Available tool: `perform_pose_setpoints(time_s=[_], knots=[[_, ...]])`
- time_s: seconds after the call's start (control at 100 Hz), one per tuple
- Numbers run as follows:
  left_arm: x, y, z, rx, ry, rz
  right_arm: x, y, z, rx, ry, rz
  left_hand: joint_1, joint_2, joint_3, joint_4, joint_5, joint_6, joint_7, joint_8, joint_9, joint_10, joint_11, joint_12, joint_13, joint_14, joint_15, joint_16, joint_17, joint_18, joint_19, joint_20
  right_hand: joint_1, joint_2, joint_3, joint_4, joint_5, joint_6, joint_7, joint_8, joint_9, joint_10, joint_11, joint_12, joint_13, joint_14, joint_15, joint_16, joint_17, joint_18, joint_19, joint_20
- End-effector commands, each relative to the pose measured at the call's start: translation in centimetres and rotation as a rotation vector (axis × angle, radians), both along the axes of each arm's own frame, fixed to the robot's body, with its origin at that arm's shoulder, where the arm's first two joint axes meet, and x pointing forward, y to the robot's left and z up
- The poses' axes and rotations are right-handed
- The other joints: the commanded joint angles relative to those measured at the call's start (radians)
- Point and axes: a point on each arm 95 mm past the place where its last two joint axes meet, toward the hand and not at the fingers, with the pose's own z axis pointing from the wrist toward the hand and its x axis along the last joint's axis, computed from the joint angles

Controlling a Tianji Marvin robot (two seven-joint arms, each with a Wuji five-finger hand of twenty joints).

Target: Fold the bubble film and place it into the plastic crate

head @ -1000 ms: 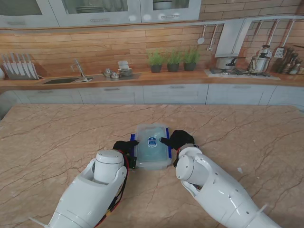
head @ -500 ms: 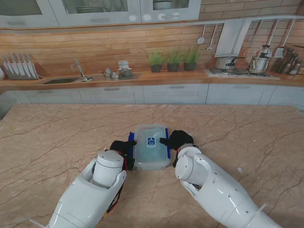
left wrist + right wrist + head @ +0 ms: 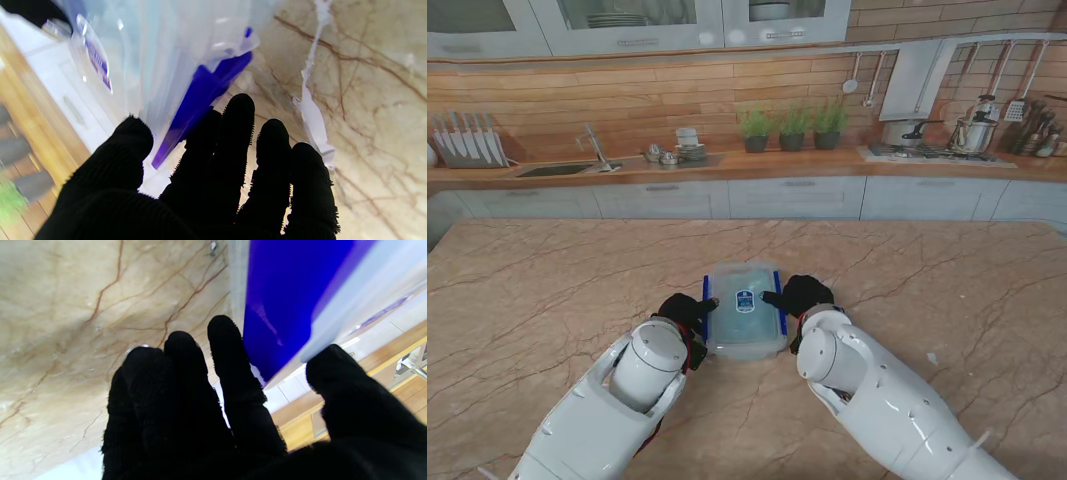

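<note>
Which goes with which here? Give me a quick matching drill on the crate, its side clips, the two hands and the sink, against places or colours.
Things:
1. plastic crate
2. crate side clip
3. left hand
4. right hand
5. sink

Places or colours:
A. blue
B. on the far counter, to the left
C. at the crate's right side, black glove
D. on the marble table, between the two hands, clear with a lid on
E. at the crate's left side, black glove

Pairs: 1-D, 2-A, 3-E, 4-C, 5-B
</note>
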Motion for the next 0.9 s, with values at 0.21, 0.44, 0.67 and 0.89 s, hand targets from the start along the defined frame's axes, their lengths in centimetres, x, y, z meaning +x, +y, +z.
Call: perform_pose_setpoints(time_s=[0.21,0.44,0.67,0.89], knots=[[-0.8,-2.1,0.2,0.158,-0.022,-0.166,-0.7,1.6,0.2,0.029,0.008,0.059,0.077,0.116,-0.200,0.058,-0.003,-0.052,0.153,0.099,0.005,0.034,0.006,0.022,0.008,0.057,0.002,-0.023,0.009,0.043,-0.002,-0.035,0.065,0.101,-0.005,0.039,0.029,-0.094,-0.001,0.011,0.018,0.058,-0.006,-0.009,-0.014,0.016,-0.018,0.001,-0.003,-0.006,0.039,0.001],[-0.9,-3.3,0.4,0.326,-0.069,-0.282,-1.0,2.4,0.4,0.050,0.011,0.086,0.078,0.098,-0.116,0.056,0.048,-0.066,0.442,0.228,0.172,-0.030,0.247,0.150,0.210,0.026,0.132,-0.022,0.198,0.122,0.072,-0.021,0.078,0.120,0.000,0.036,0.036,-0.085,-0.003,0.007,0.030,0.060,-0.013,-0.013,-0.008,0.021,-0.024,-0.002,-0.003,-0.006,0.039,0.001],[-0.7,-4.1,0.3,0.463,-0.085,-0.367,-1.2,3.1,0.9,0.065,0.014,0.118,0.019,0.082,0.009,0.059,0.090,-0.040,0.463,0.250,0.242,-0.057,0.256,0.145,0.287,0.004,0.139,-0.059,0.288,0.144,0.100,-0.089,0.084,0.131,0.004,0.032,0.035,-0.082,-0.010,0.001,0.032,0.057,-0.022,-0.019,-0.006,0.022,-0.036,-0.009,-0.003,-0.006,0.039,0.002],[-0.9,-4.0,0.2,0.491,-0.107,-0.373,-1.2,2.7,1.2,0.057,0.011,0.111,0.011,0.095,-0.111,0.053,0.049,-0.032,0.256,0.131,0.139,-0.004,0.079,0.069,0.173,0.040,0.006,-0.107,0.178,0.117,0.042,-0.173,0.049,0.097,-0.017,0.025,-0.015,-0.076,-0.043,-0.013,-0.014,0.060,-0.041,-0.024,-0.041,0.012,-0.060,-0.016,-0.019,-0.007,0.022,-0.004]])
